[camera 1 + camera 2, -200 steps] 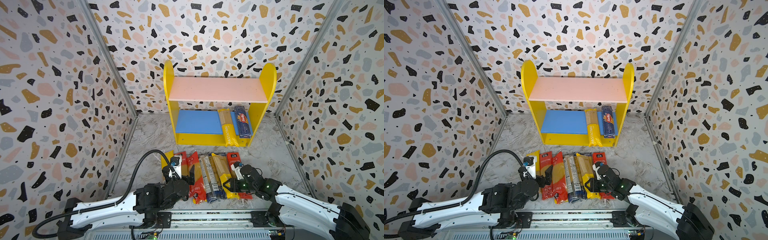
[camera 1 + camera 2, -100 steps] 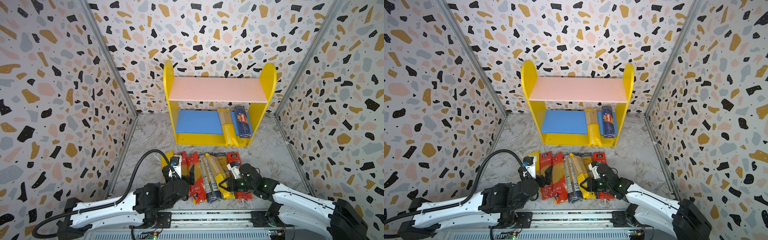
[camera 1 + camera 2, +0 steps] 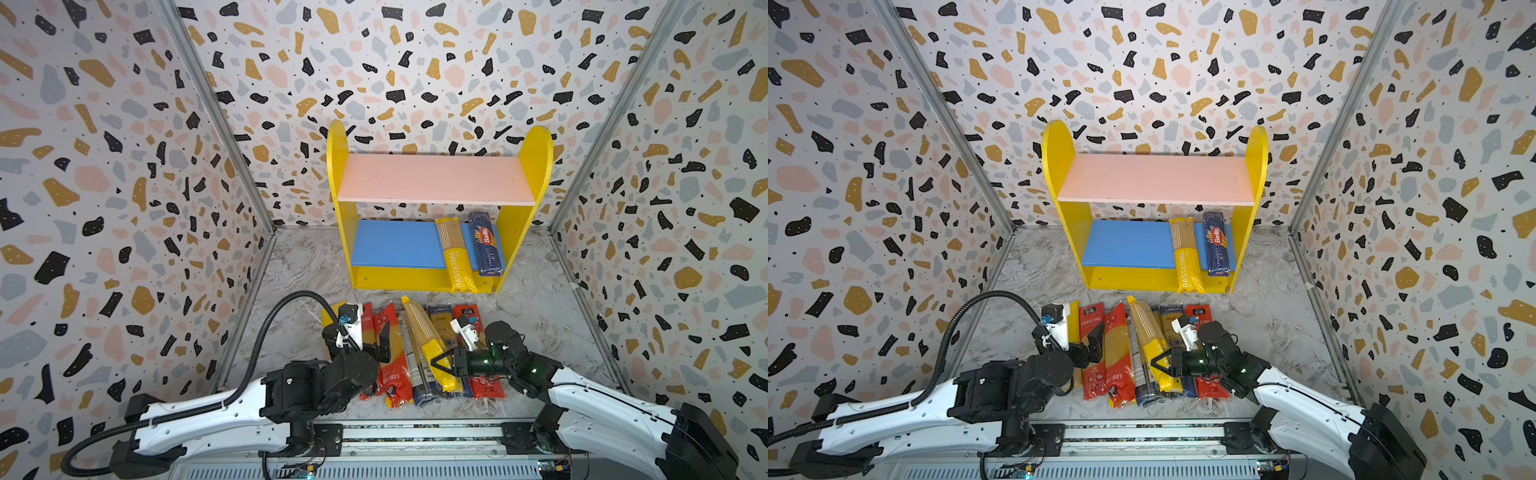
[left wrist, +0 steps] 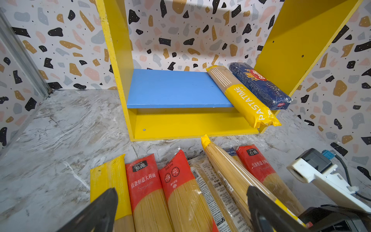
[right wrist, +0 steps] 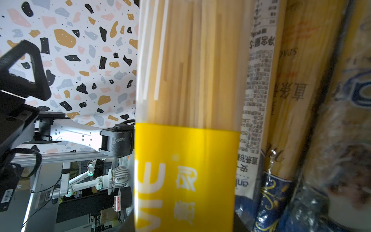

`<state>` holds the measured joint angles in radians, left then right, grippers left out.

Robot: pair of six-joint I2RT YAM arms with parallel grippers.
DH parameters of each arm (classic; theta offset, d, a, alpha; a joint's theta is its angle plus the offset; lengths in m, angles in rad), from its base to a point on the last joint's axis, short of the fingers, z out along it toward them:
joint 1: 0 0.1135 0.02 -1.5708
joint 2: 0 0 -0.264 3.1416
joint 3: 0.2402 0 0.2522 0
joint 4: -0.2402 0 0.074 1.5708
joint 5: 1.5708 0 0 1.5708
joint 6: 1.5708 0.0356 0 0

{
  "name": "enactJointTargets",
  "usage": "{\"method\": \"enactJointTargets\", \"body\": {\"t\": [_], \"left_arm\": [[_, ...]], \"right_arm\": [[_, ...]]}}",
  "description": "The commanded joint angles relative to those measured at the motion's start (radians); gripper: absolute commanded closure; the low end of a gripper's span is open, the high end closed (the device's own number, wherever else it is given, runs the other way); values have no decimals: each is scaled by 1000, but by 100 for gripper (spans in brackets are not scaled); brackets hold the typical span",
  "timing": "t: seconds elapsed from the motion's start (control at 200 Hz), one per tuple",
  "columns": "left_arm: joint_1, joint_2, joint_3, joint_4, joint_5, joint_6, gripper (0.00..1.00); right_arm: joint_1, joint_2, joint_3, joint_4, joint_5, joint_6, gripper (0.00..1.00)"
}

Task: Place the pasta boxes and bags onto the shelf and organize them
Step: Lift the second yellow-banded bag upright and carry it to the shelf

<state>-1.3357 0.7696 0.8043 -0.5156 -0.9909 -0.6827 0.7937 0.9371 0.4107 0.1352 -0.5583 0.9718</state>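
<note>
On veined marble, right claw pinches a long glossy yellow pack.

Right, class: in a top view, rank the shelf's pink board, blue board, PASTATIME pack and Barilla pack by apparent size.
1. pink board
2. blue board, partly covered
3. PASTATIME pack
4. Barilla pack, only slightly smaller; the PASTATIME pack juts toward the camera, so unsure.
</note>
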Motion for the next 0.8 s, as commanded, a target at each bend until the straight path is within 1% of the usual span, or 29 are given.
{"method": "enactJointTargets", "body": {"t": [0.0, 0.185, 0.345, 0.39, 0.446, 0.491, 0.566, 0.671, 0.791], "left_arm": [[6, 4, 59, -16, -39, 32, 1], [6, 10, 107, -37, -52, 52, 1], [6, 19, 127, -47, -63, 67, 0], [6, 23, 129, -47, -65, 71, 0], [6, 26, 133, -45, -66, 75, 0], [6, 29, 131, -36, -65, 79, 0], [6, 39, 130, -17, -58, 89, 0], [6, 57, 139, 6, -43, 103, 0], [6, 75, 146, 30, -30, 121, 0]], "right_arm": [[-34, -13, 152, 167, -58, -42, 74], [-127, 66, 273, 160, -125, -73, 74], [-207, 180, 411, 131, -161, -130, 74], [-226, 220, 462, 97, -151, -165, 74], [-246, 268, 542, 16, -116, -237, 74], [-268, 313, 607, -17, -101, -283, 74], [-304, 382, 683, -24, -100, -312, 74], [-358, 488, 766, -1, -109, -315, 74], [-378, 602, 862, -6, -92, -340, 74]]}}
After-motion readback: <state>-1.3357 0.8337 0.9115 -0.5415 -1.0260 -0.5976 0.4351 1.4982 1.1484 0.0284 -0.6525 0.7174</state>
